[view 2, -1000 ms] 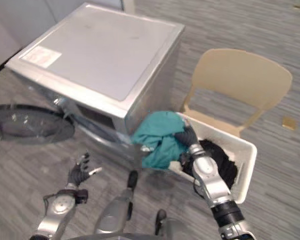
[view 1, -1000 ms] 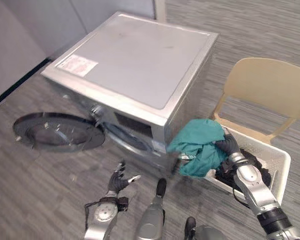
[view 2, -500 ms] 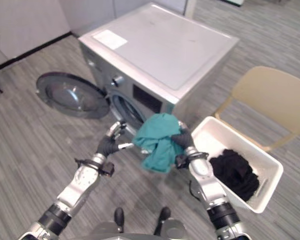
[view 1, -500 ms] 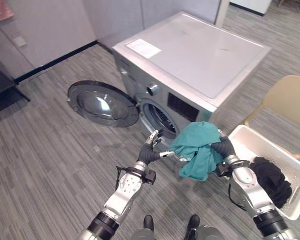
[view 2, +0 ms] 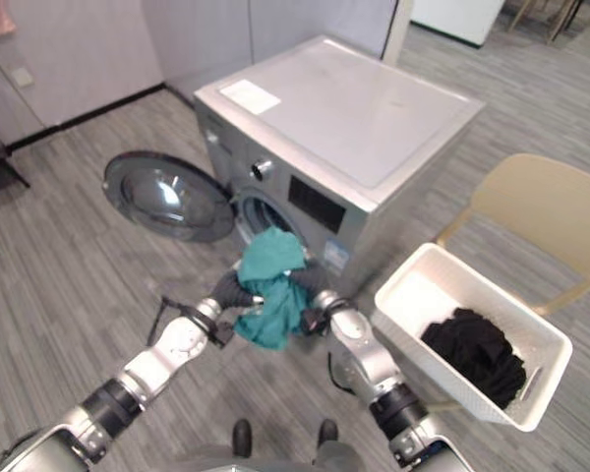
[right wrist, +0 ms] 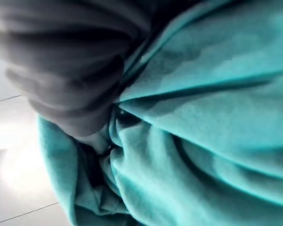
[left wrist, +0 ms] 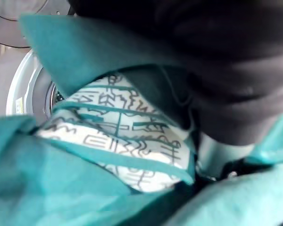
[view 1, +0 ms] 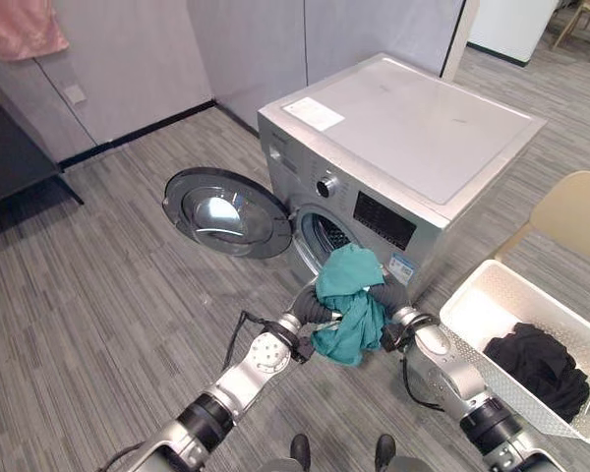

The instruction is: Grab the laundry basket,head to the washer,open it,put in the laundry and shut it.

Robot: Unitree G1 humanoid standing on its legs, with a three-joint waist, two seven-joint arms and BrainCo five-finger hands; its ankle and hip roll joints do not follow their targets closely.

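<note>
Laundry loading at the open washer [view 1: 403, 157]: both hands carry a teal garment [view 1: 349, 300] just in front of the drum opening [view 1: 324, 236], beside the door [view 1: 221, 211] swung wide to the robot's left. The right hand [view 1: 398, 315] is curled into the cloth from its own side; the left hand [view 1: 310, 310] is buried in the folds, so whether its fingers clamp or merely prop the bundle cannot be told. Likely hazards: a trailing hem could snag on the drum's rim or slip to the floor if the bundle goes in off-centre. The garment is soft, bunched and drooping, with a pale patterned patch in the left wrist view. A dark heap [view 1: 541, 359] waits in the white basket [view 1: 472, 300], near the chair [view 1: 570, 211].
</note>
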